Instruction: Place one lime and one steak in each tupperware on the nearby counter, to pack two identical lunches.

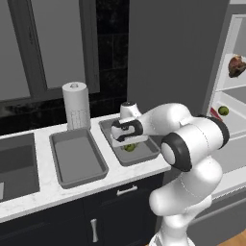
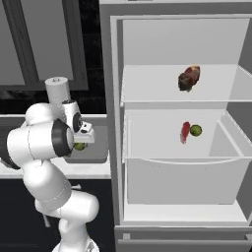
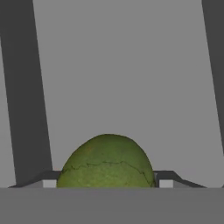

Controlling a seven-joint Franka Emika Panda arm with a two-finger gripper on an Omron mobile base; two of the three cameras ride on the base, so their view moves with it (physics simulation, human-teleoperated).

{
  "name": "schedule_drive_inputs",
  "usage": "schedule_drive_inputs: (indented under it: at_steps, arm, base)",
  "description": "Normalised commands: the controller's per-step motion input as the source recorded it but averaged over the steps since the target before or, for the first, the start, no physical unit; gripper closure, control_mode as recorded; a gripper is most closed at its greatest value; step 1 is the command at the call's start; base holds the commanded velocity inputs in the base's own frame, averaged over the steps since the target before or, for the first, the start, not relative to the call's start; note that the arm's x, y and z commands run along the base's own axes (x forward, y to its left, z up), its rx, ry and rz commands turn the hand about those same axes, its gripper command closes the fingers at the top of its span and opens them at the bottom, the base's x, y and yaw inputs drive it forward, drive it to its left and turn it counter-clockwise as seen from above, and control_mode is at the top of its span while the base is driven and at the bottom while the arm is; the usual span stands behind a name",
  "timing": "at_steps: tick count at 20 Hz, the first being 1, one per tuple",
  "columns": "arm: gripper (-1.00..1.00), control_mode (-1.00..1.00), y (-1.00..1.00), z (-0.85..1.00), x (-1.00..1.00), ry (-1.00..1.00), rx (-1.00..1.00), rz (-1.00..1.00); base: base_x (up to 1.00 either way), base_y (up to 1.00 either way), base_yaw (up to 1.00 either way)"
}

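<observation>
From my left base cam, the arm is folded forward over the counter (image 1: 43, 185), with the gripper (image 1: 129, 144) down inside the right-hand tupperware (image 1: 151, 153), the one nearest the fridge. There's a lime (image 1: 129, 147) right under the hand, low in that tray; from here I can't tell if it's touching the floor of it. The left tupperware (image 1: 77, 158) sits just beside it, and a paper towel roll (image 1: 76, 105) stands behind that one by the wall. The sink (image 1: 17, 166) is off to the left. At the right edge I can see into the open fridge (image 1: 230, 103): a steak (image 1: 236, 66) on the upper shelf, a second lime (image 1: 223, 110) on the shelf below.

Right base cam: same pose from the other side, the gripper (image 2: 84, 140) over the tupperware (image 2: 96, 153) with the lime (image 2: 79, 146) peeking out beneath it. The fridge (image 2: 115, 162) is wide open here. Brown steak (image 2: 189, 78) up top, and on the middle shelf a red steak (image 2: 185, 132) touching or just beside the other lime (image 2: 196, 130).

Hand cam: the lime (image 3: 107, 161) sits right between the two fingertips (image 3: 168, 180), jaws apart on either side of it, grey tupperware floor (image 3: 127, 70) behind.
</observation>
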Motion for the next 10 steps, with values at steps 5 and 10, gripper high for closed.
schedule_drive_inputs:
  at_steps: [5,10]
  arm:
    - [1.00,-1.00,-0.06,0.00,0.68,0.00,0.00,0.00]
    - [1.00,-1.00,-0.11,0.04,0.97,0.05,0.00,0.00]
  base:
    - [0.00,0.00,0.00]
    - [0.00,0.00,0.00]
